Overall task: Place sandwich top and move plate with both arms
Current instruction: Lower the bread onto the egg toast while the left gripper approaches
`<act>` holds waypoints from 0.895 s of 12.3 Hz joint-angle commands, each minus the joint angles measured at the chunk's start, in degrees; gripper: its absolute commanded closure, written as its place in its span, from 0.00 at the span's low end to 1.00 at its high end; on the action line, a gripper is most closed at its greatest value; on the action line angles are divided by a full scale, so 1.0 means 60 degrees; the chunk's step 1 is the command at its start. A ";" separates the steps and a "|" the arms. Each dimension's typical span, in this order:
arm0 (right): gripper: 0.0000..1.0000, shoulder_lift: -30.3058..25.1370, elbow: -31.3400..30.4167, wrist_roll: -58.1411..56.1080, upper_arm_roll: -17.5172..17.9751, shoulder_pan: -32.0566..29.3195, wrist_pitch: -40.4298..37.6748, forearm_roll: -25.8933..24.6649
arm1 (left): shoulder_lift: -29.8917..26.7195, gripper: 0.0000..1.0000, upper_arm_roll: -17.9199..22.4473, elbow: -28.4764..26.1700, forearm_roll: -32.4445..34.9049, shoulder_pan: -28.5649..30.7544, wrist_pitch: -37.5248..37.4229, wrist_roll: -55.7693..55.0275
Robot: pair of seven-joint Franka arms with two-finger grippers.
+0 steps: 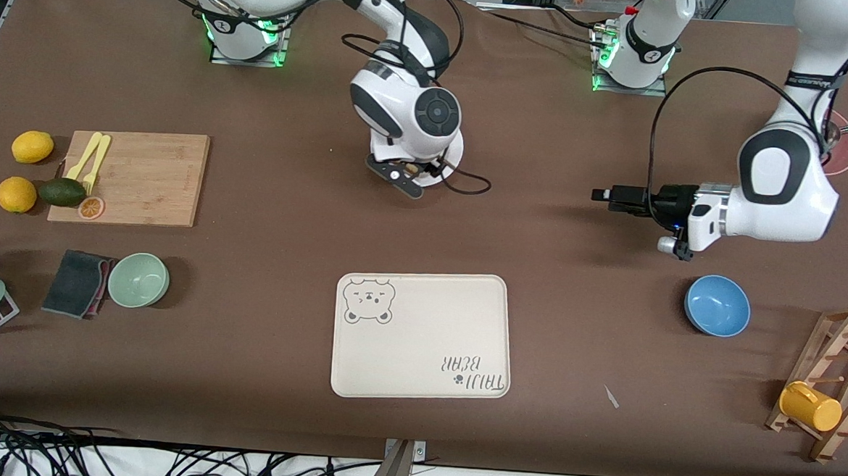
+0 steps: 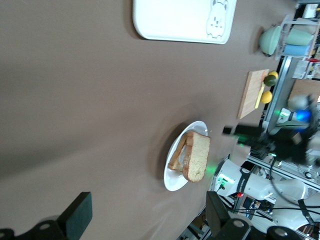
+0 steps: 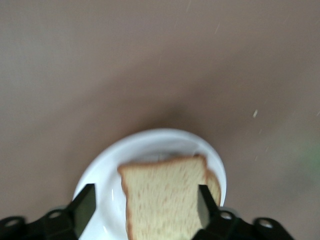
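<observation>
The white plate (image 1: 454,160) lies mid-table, mostly hidden under my right wrist; it shows in the left wrist view (image 2: 176,181) and the right wrist view (image 3: 102,175). The sandwich top (image 2: 197,156), a tan slice with a brown crust, leans tilted over a lower slice (image 2: 176,159) on the plate. My right gripper (image 1: 407,175) hangs well above the plate and is open and empty, with the sandwich top (image 3: 162,200) below its spread fingers (image 3: 85,206). My left gripper (image 1: 600,195) is open and empty above bare table toward the left arm's end; its fingers (image 2: 79,214) are wide apart.
A cream bear tray (image 1: 422,336) lies nearer the front camera than the plate. A blue bowl (image 1: 716,304) and a wooden rack with a yellow mug (image 1: 811,405) are toward the left arm's end. A cutting board (image 1: 137,176), a green bowl (image 1: 139,279) and lemons (image 1: 32,146) are toward the right arm's end.
</observation>
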 commanded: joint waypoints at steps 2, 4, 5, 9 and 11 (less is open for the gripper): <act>0.00 -0.0372 -0.0108 -0.0932 -0.0490 -0.0892 0.0423 -0.0090 | -0.0869 0.00 -0.0807 -0.1420 -0.1036 0.0052 0.0976 0.0455; 0.00 -0.0796 -0.0312 -0.1783 -0.1016 -0.0997 0.0424 -0.0061 | -0.1263 0.00 -0.1538 -0.2062 -0.1577 0.0066 0.1852 0.0484; 0.00 -0.1146 -0.0531 -0.2251 -0.1280 -0.0997 0.0453 -0.0031 | -0.1395 0.00 -0.1963 -0.2342 -0.1943 0.0066 0.2205 0.0528; 0.00 -0.1852 -0.0709 -0.4171 -0.2393 -0.1011 0.0380 0.0479 | -0.1382 0.00 -0.3704 -0.3192 -0.3640 0.0066 0.4063 0.0572; 0.00 -0.2188 -0.0694 -0.5426 -0.3022 -0.1012 0.0381 0.1021 | -0.1353 0.00 -0.4483 -0.3559 -0.4768 0.0052 0.5002 0.1228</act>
